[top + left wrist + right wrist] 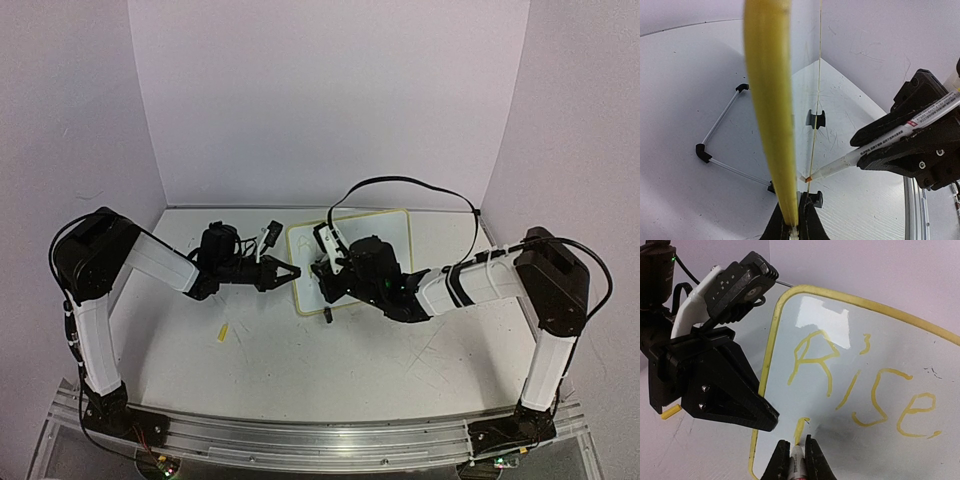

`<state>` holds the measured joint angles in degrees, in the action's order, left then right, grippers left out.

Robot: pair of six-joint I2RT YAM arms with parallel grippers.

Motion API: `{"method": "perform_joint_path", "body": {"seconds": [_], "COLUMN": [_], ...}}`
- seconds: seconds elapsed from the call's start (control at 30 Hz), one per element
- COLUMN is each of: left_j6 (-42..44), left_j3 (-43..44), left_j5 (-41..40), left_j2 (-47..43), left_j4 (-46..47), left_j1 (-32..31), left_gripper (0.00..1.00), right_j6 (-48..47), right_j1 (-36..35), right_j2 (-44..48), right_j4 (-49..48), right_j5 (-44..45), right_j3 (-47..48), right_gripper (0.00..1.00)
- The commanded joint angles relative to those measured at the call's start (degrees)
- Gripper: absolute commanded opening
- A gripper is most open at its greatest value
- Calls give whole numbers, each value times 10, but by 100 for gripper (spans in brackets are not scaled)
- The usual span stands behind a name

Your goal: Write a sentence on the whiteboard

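Observation:
The whiteboard (pixel 385 232) stands tilted at mid-table, white with a pale yellow rim (pixel 767 100). "Rise" is written on it in yellow (pixel 860 385), with a short new stroke (pixel 801 426) below the R. My left gripper (pixel 295 272) is shut on the board's left rim, as its own view shows (pixel 794 224); it also shows in the right wrist view (pixel 771 416). My right gripper (pixel 328 282) is shut on a white marker (pixel 797 462), also seen in the left wrist view (pixel 880 142). The marker's tip (pixel 809 178) touches the board's lower left.
A small yellow marker cap (pixel 223 333) lies on the table left of the board. A thin wire frame with black corners (pixel 720 130) lies behind the board. A black clip foot (pixel 815 119) sits on the board's edge. A black cable (pixel 400 185) arcs over the board.

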<state>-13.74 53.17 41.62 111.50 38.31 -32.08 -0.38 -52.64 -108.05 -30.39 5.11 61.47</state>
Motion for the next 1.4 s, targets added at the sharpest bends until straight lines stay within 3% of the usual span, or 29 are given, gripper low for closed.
{"method": "perform_joint_path", "body": {"seconds": [0.0,0.63,1.37], "left_j6": [40,40,41], "left_j3": [6,6,7], "left_j5": [-73,-72,-72], "left_j2": [4,6,6], "left_j4": [-55,-55,-57], "left_j1": [7,7,7], "left_gripper": [0,0,0], "right_j6": [21,36,-30], "right_j1": [6,3,4], "right_j2": [-8,-25,53], "right_j4": [0,-6,-12], "right_j5": [15,16,124], "right_j3": [-8,-25,-16], "right_gripper": [0,0,0]}}
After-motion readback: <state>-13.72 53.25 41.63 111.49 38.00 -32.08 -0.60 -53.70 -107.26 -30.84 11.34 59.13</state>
